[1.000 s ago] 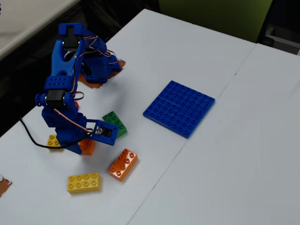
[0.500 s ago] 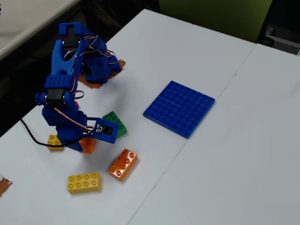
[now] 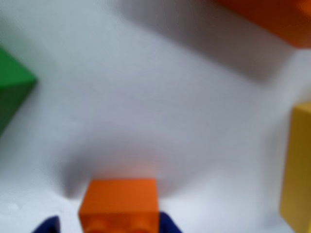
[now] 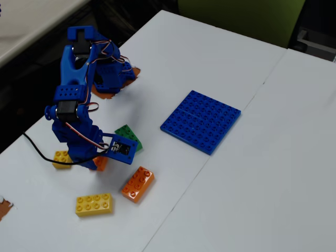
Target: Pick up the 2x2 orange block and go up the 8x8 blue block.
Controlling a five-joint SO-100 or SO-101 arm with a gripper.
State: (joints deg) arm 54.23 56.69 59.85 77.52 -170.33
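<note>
Right now your gripper (image 3: 109, 228) is still open around the 2x2 orange block (image 3: 119, 201) at the wrist view's bottom centre. If only the fingertips (image 3: 167, 224) bite, it could slip en route to the 8x8 blue block (image 4: 201, 121), centre-right in the fixed view.

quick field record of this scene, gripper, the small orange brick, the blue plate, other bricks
gripper: blue tips on either side of the 2x2 orange block, not yet shut on it
2x2 orange block: between the tips in the wrist view; mostly hidden by the arm in the fixed view
8x8 blue block: flat on the white table, bare, right of the arm
other bricks: long orange brick, long yellow brick, small yellow brick, green brick
</note>
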